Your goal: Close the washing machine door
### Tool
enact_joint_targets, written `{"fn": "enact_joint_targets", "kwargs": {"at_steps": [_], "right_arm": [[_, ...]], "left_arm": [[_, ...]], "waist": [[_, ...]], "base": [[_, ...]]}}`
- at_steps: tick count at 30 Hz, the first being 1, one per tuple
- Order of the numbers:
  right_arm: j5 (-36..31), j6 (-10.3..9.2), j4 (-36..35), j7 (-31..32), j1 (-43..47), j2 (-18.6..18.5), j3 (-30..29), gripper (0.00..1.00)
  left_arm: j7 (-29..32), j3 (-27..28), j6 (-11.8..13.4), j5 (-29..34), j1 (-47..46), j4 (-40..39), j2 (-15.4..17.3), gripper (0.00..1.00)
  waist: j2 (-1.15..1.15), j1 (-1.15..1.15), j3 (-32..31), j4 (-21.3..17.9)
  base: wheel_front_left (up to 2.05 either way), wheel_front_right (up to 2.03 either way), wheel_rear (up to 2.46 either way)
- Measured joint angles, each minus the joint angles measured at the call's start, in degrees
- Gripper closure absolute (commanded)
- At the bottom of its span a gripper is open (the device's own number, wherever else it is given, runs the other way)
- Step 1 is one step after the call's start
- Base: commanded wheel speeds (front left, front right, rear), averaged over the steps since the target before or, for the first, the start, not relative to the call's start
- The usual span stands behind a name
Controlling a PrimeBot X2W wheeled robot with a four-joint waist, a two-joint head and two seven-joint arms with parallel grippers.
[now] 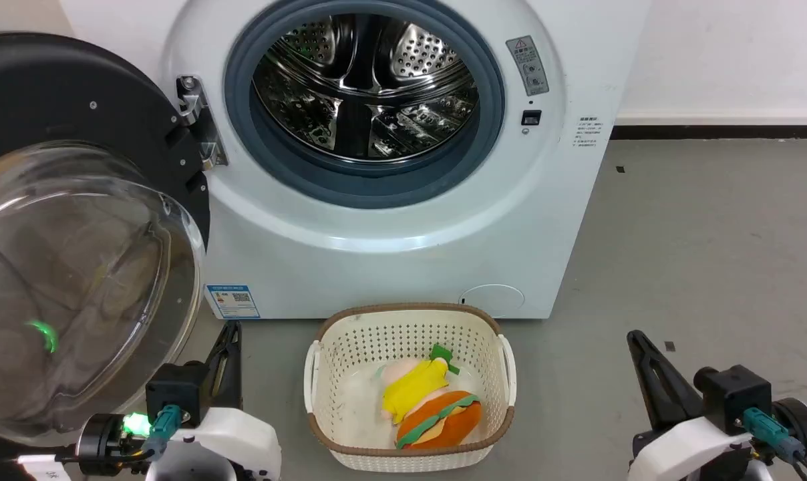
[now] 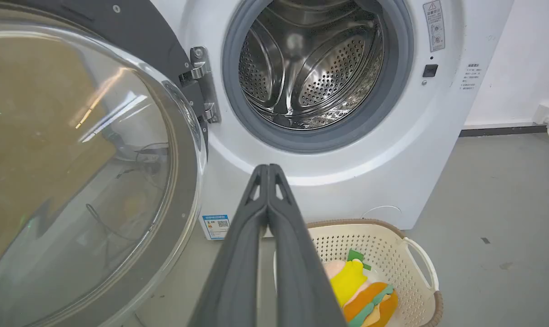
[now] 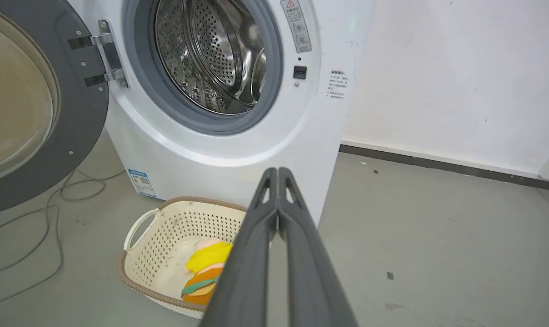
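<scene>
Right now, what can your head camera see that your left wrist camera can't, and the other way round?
Head view, not left wrist: the right tool, shut, to the right of the basket. Left wrist, not head: a white wall socket with a cable. Both: the washing machine door swung open, the steel drum, the basket with soft toys inside, and the shut left tool.

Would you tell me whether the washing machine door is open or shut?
Open: the washing machine door stands swung out on its hinge, leaving the steel drum and grey gasket exposed.
</scene>
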Motion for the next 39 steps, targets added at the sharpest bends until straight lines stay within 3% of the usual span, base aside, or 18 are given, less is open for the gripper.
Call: {"fn": "enact_joint_targets", "kwargs": {"at_steps": [12, 13, 39], "right_arm": [[0.00, 0.00, 0.00, 0.00, 0.00, 0.00, 0.00, 1.00], [0.00, 0.00, 0.00, -0.01, 0.00, 0.00, 0.01, 0.00], [3.36, -0.01, -1.41, -2.35, 0.12, -0.01, -1.72, 0.00]], "left_arm": [[0.00, -0.01, 0.00, 0.00, 0.00, 0.00, 0.00, 1.00], [0.00, 0.01, 0.00, 0.00, 0.00, 0.00, 0.00, 0.00], [-2.32, -0.98, 2.10, -0.63, -0.16, -0.04, -0.02, 0.00]], "waist": [[0.00, 0.00, 0.00, 0.00], [0.00, 0.00, 0.00, 0.00], [0.00, 0.00, 0.43, 1.62]], "base": [[0.00, 0.00, 0.00], [0.00, 0.00, 0.00], [0.00, 0.00, 0.00]]}}
